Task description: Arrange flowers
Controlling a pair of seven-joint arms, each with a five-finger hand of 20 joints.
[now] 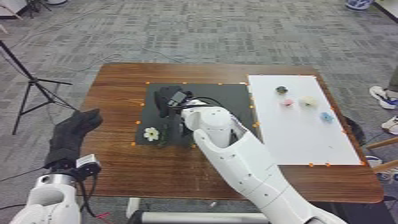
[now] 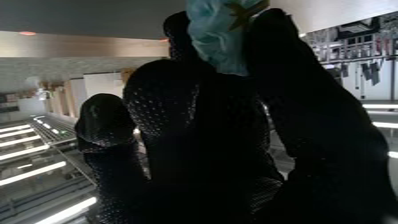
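The right robot hand [image 1: 164, 102] is gripping a pale teal flower [image 2: 218, 37], pinching it between thumb and fingers, and is hovering over the far left part of the dark mat [image 1: 229, 92]. A white flower [image 1: 151, 134] is lying on the mat's near left part; 4 more, dark [image 1: 282, 90], pink [image 1: 288, 102], cream [image 1: 308, 101] and blue [image 1: 327, 117], are waiting right of the mat. Placing well is probably meaning lowering gently, keeping petals uncrushed, leaving space and releasing without glove fabric snagging. Left of the mat, the left robot hand [image 1: 69, 137] is hanging open.
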